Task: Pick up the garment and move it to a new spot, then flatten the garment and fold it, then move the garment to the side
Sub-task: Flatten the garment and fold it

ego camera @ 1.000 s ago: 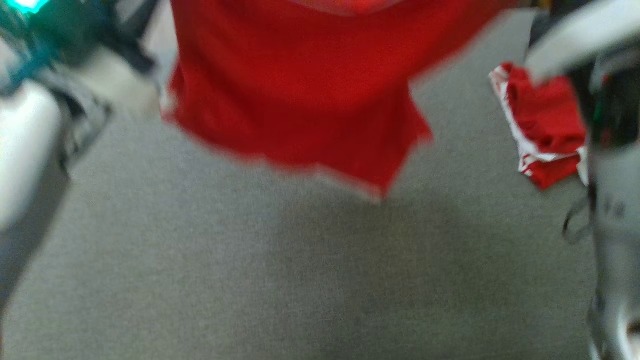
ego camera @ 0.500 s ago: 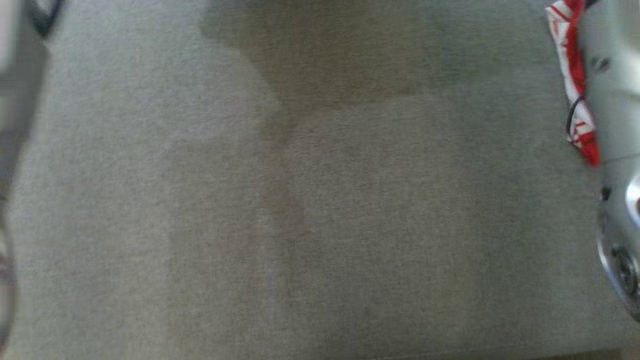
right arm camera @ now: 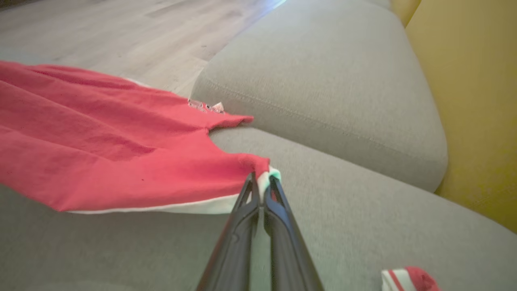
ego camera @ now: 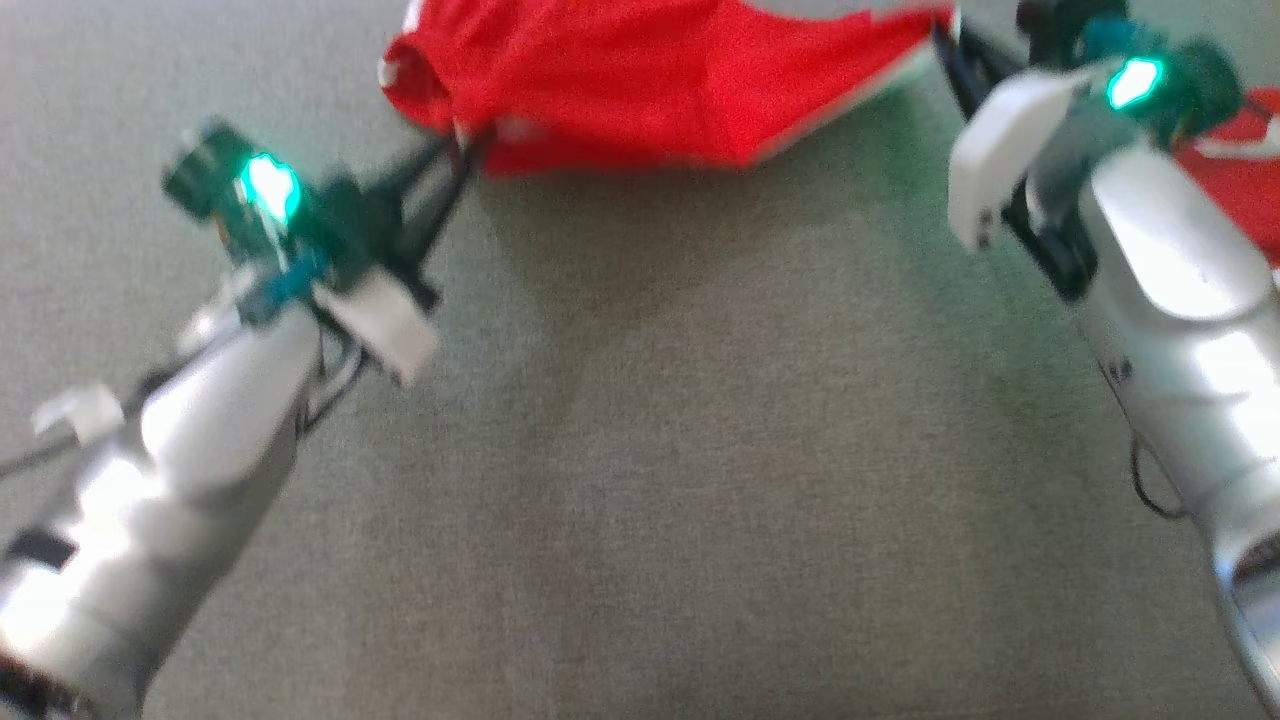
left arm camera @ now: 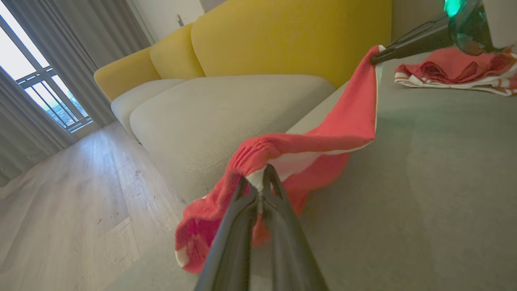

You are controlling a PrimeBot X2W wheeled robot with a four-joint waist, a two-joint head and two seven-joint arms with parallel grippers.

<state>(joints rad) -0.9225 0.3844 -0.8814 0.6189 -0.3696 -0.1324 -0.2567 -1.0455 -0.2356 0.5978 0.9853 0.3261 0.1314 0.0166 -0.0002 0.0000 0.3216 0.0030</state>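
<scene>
At the left of the head view, the left gripper (ego camera: 455, 165) has its jaws pinched together on a white-trimmed corner of the red fabric garment (ego camera: 650, 80). The garment stretches rightward, sagging in the middle, over the grey upholstered sofa seat (ego camera: 700, 450) to the right gripper (ego camera: 950, 45), whose jaws are likewise closed tight on the opposite white-edged corner. Further right, a second crumpled red-and-white garment (ego camera: 1235, 150) lies on the same seat, partly behind the right forearm. The left wrist view adds yellow back cushions (left arm camera: 282, 36), a pale wooden floor (left arm camera: 60, 210) and a curtained window (left arm camera: 44, 89), with the held garment's loose end hanging over the seat. The right wrist view adds a neighbouring grey seat cushion (right arm camera: 323, 81).
</scene>
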